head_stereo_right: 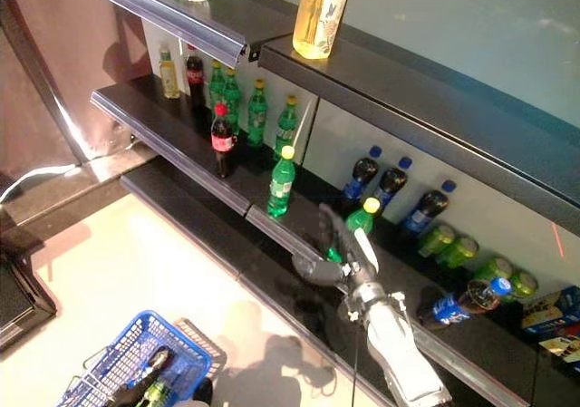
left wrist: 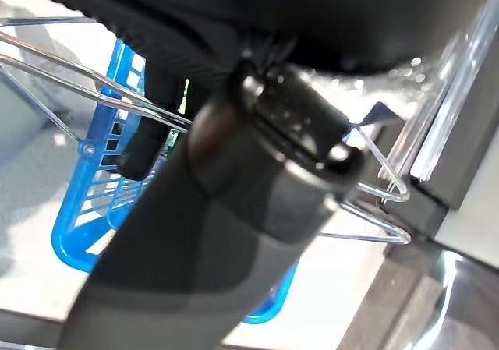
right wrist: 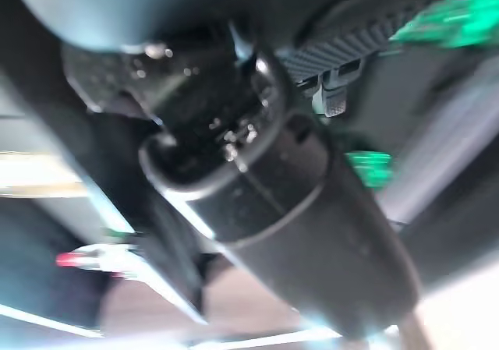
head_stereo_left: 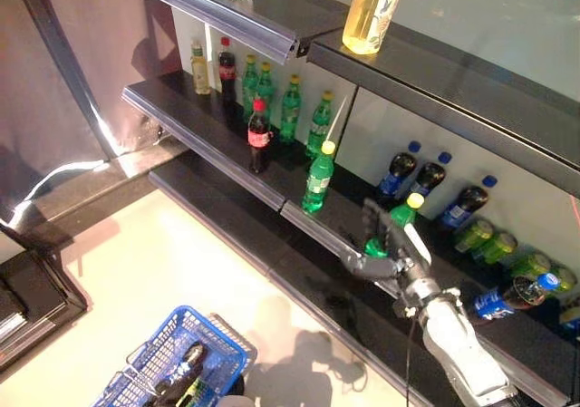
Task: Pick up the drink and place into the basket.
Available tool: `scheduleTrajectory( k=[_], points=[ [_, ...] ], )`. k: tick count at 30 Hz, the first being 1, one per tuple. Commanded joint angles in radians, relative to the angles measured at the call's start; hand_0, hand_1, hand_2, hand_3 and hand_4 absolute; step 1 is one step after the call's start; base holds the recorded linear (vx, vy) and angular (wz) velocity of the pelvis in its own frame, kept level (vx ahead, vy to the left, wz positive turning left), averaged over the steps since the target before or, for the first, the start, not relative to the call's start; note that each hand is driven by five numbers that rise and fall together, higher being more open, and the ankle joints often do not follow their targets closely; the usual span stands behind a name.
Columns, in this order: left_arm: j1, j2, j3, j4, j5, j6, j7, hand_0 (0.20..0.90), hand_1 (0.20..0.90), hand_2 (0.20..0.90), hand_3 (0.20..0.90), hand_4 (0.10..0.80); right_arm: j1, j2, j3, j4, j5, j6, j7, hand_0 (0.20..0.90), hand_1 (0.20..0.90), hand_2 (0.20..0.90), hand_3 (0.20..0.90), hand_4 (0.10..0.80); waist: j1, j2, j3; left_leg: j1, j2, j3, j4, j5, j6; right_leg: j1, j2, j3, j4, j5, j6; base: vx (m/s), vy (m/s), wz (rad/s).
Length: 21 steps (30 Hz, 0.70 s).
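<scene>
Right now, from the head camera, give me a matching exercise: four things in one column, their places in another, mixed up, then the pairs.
Things
1. blue basket
2. yellow bottle
3. red-capped cola bottle
4. right hand

Places
A. top shelf
B. hanging above the floor, lower left
C. around a green bottle on the lower shelf
D. front edge of the middle shelf

Pairs: 1-B, 2-A, 3-D, 4-C

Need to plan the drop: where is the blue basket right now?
The blue basket is hanging above the floor at the lower left of the eye views, below the shelves, with the left hand at its wire handle.
</scene>
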State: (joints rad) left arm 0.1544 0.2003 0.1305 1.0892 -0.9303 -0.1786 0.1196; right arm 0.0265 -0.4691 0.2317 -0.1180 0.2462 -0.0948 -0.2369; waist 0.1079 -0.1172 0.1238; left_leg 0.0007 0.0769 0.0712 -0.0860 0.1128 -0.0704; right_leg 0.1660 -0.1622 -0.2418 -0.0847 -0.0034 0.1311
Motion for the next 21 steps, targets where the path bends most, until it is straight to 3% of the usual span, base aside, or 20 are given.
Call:
scheduleTrajectory(
  k=[1, 10, 21],
  points=[
    [-0.028, -0.067, -0.047, -0.053, 0.052, -0.059, -0.05, 0.3, 0.3, 0.3, 0.2, 0.1, -0.109, -0.018, -0.127, -0.13, -0.045, -0.136, -0.197, 0.9, 0.9, 0.9, 0.9, 0.8, 0.017, 0.054, -0.028, 0.042, 0.034, -0.008, 0.055, -0.081, 0.004, -0.009, -0.066, -0.026, 0.096, 0.007, 0.032, 0.06, 0.08, 0.05],
    [0.001, -0.079, -0.048, -0.072, 0.062, -0.06, -0.046, 0.3, 0.3, 0.3, 0.2, 0.1, -0.042, 0.001, -0.175, -0.191, -0.162, -0.161, -0.412, 0.9, 0.9, 0.9, 0.9, 0.8, 0.0, 0.077, -0.009, 0.034, 0.031, -0.007, 0.069, -0.084, 0.007, -0.032, -0.076, -0.025, 0.123, 0.001, 0.033, 0.008, 0.011, 0.01],
    [0.021, -0.074, -0.085, -0.101, 0.023, -0.056, -0.044, 0.3, 0.3, 0.3, 0.2, 0.1, 0.013, -0.014, -0.184, -0.199, -0.189, -0.195, -0.515, 0.9, 0.9, 0.9, 0.9, 0.8, -0.029, 0.09, -0.011, 0.052, 0.034, 0.012, 0.054, -0.084, 0.007, -0.042, -0.069, -0.004, 0.123, -0.001, 0.029, -0.001, -0.002, -0.01]
  ],
)
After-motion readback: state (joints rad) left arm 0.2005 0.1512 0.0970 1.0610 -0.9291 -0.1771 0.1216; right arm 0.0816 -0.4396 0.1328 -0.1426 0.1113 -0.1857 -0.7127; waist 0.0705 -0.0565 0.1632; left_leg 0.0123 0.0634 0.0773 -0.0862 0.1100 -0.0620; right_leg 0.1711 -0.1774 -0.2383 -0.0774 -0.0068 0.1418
